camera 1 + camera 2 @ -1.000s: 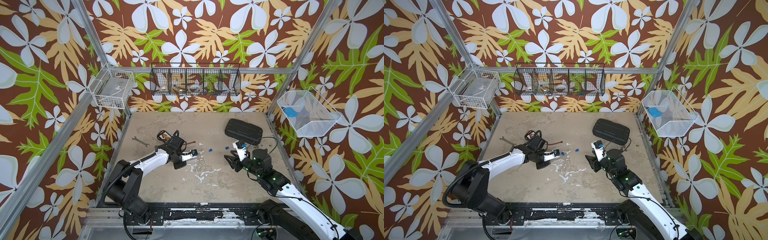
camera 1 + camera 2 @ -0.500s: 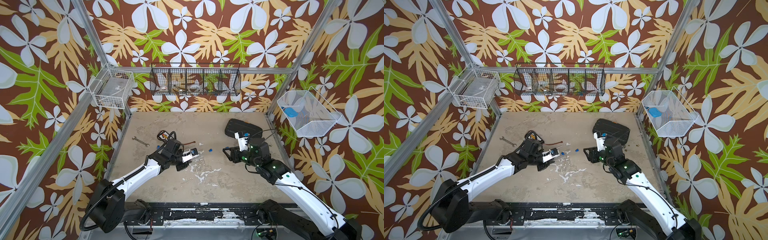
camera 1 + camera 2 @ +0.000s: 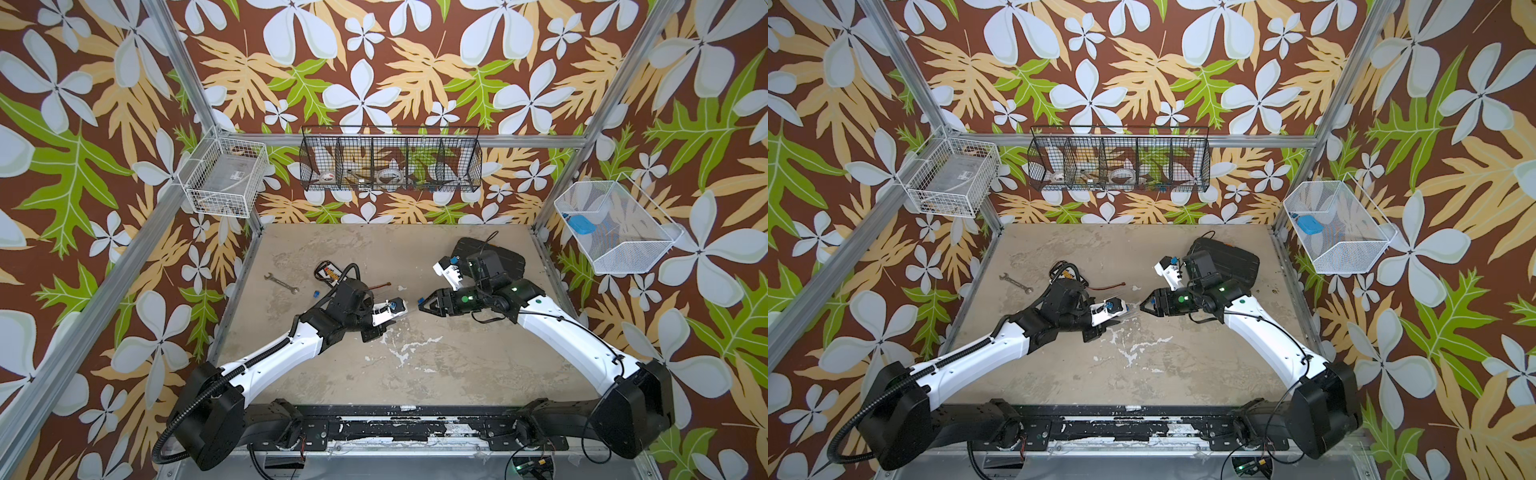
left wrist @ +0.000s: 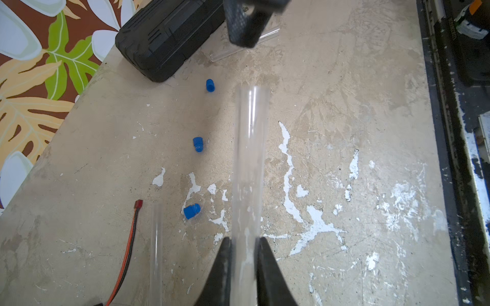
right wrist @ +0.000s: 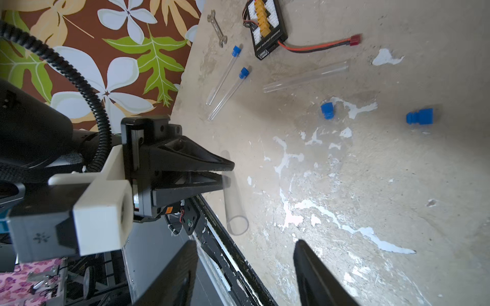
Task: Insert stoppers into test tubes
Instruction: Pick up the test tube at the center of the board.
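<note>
Left gripper (image 5: pixel 229 174) clamped on one bare tube (image 4: pixel 249 159), mid-table.
Right gripper (image 5: pixel 246 242) faces it, fingers apart, empty. Two capped tubes (image 5: pixel 222 76) (image 5: pixel 228 94) lie at left, two more bare tubes (image 5: pixel 305 76) (image 4: pixel 221 54) and three loose stoppers (image 4: pixel 210 85) (image 4: pixel 198 144) (image 4: pixel 192 211) on the table (image 3: pixel 436 374).

Left hand (image 5: pixel 228 174) pinching tube (image 5: pixel 236 209), stoppers (image 5: pixel 327 111) loose

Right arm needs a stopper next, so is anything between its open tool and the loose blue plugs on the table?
Nothing visible does. The small blue plastic stoppers lie uncovered ahead of the right tool; the clear test tube in the left tool hangs beside that path.
</note>
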`<control>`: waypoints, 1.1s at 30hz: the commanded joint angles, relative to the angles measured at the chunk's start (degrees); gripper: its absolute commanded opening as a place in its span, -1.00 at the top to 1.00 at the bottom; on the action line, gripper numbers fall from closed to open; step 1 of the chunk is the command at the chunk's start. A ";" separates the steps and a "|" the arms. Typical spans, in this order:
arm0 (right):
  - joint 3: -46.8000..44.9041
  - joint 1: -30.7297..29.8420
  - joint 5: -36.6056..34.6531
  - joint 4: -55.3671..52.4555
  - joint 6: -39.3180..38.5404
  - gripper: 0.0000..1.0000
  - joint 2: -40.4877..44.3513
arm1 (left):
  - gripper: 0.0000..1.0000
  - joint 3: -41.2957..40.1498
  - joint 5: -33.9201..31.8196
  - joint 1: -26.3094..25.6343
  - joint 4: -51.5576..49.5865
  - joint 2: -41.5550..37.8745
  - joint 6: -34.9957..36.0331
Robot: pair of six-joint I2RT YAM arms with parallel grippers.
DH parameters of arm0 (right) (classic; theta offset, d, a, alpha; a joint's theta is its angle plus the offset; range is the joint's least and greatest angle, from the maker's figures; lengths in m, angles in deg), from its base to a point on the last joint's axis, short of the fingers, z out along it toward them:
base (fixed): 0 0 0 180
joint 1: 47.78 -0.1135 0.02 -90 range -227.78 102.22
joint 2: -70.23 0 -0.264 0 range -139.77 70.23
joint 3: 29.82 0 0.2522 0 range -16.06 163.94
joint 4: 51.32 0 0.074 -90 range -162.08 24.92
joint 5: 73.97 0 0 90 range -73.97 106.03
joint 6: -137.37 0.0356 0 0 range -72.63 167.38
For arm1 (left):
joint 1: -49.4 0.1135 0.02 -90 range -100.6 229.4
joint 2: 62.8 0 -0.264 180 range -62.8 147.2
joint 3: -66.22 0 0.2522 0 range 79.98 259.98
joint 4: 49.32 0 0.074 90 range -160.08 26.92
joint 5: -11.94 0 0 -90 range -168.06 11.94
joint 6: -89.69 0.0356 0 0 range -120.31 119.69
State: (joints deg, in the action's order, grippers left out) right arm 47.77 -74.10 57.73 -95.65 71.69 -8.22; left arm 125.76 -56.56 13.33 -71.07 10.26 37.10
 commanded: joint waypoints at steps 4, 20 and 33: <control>2.53 -2.77 1.70 -0.94 -0.29 -0.14 -3.90 | 0.87 0.01 0.83 -0.31 1.57 -0.11 -0.24; 3.53 -5.36 -0.20 2.12 3.07 0.27 -8.25 | 0.87 0.06 -0.22 -0.40 1.68 0.19 -0.48; 3.35 -5.58 -0.23 2.42 3.54 0.48 -9.00 | 0.87 0.01 -0.84 -0.49 1.75 0.33 -0.77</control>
State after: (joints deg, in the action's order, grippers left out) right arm 51.07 -79.65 57.75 -94.18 75.25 -17.18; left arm 125.71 -57.11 12.96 -70.54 10.50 36.86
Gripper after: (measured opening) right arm 0.264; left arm 0.170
